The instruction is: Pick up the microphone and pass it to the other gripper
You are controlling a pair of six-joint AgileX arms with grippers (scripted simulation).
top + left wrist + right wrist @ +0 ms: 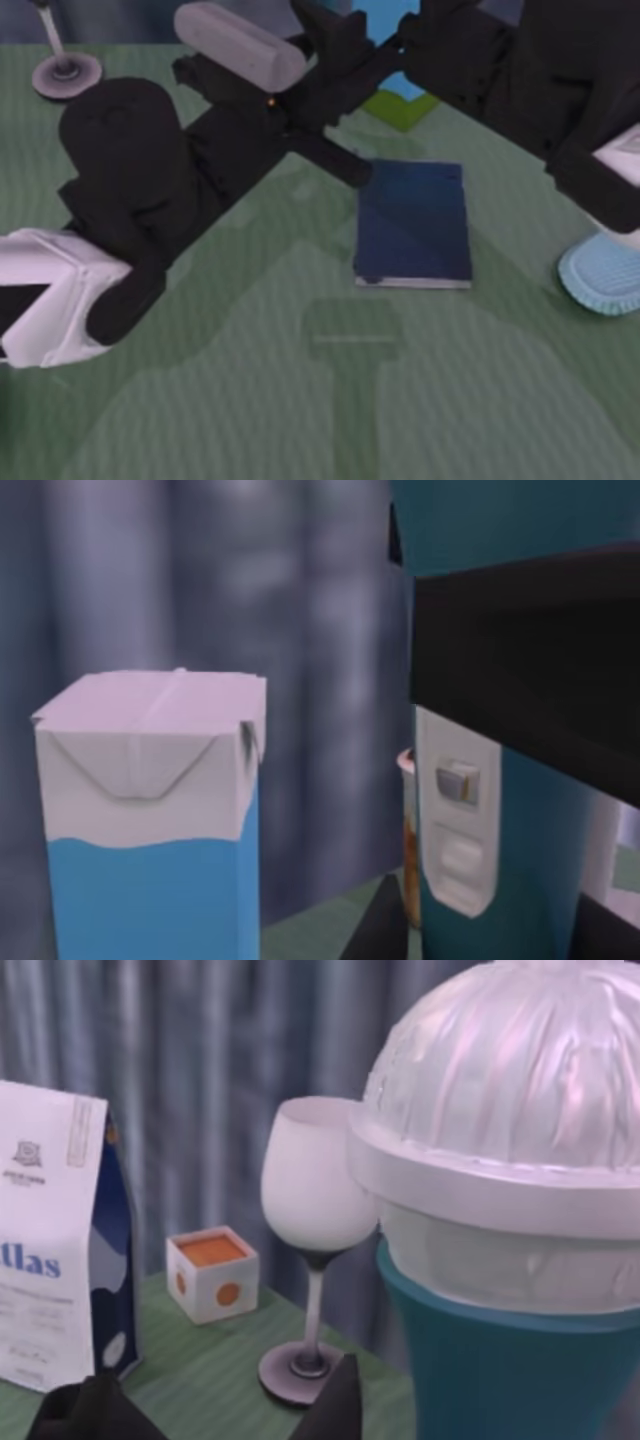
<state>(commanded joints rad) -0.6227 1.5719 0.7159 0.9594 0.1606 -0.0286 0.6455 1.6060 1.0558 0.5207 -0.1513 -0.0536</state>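
microphone (pixel 500 810) close against left claw (pixel 345 60), right claw (pixel 400 45) meeting it; grip state unclear for both.

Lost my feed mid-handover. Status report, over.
Left gripper shut on microphone handle, far centre. Right gripper open beside its head, not gripping. Blue book on table nearby.

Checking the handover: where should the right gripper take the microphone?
The right gripper should probably take the microphone by its teal handle just under the white head, closing from the sides: the handle stands upright and slim, the domed head is too wide.
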